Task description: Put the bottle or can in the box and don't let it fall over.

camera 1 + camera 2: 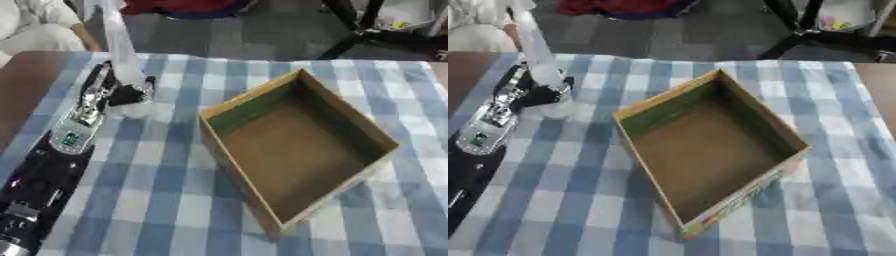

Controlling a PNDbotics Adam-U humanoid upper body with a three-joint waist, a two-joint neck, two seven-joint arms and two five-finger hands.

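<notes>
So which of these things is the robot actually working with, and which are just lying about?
Part of the job:
- clear bottle, standing upright at the table's far left
- left hand, fingers curled round the bottle's lower part
- cardboard box, open and empty

Just there:
- checked tablecloth
- dark stand legs on the floor beyond the table

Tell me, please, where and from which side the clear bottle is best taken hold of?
Probably low on its body, from its left. The bottle stands upright, tall and slim, and the left hand is already wrapped round its lower part there; the box lies to its right.
</notes>
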